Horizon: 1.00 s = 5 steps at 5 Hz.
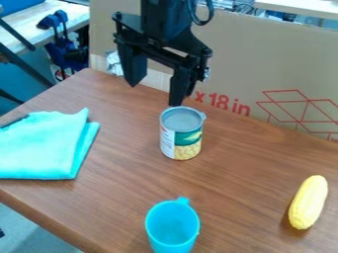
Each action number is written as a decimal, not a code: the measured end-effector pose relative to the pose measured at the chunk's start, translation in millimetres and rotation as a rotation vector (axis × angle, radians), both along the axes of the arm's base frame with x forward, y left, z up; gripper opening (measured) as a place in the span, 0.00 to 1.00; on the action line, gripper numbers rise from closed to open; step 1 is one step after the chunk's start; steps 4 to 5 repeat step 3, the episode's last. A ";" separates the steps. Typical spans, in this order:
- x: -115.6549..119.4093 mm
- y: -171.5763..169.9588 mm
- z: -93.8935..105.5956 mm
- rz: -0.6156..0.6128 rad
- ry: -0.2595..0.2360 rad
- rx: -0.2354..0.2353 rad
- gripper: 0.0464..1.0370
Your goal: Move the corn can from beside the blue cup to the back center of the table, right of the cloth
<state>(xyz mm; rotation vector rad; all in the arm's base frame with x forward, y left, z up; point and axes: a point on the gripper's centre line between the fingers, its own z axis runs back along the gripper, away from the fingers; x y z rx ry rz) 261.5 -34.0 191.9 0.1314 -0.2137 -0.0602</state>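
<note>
My gripper hangs at the upper middle of the camera view, fingers apart with nothing between them. Its right finger ends just above the back rim of a metal can with a green and yellow label; whether the two touch I cannot tell. The can stands upright on the wooden table. Nearer the front edge of the view is a blue cup, upright, its handle pointing to the back. A yellow corn cob lies at the right. On the left lies a folded turquoise cloth.
Behind the wooden table stands a cardboard sheet with red print, along the back edge. The table's left front edge runs diagonally across the lower left. Blue clamps are at the upper left, beyond the table.
</note>
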 end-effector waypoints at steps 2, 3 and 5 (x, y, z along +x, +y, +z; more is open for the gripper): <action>-1.9 -0.9 1.4 0.004 -0.002 0.000 0.96; -1.9 -0.9 1.4 0.004 -0.002 0.000 0.96; -1.9 -0.9 1.4 0.004 -0.002 0.000 0.96</action>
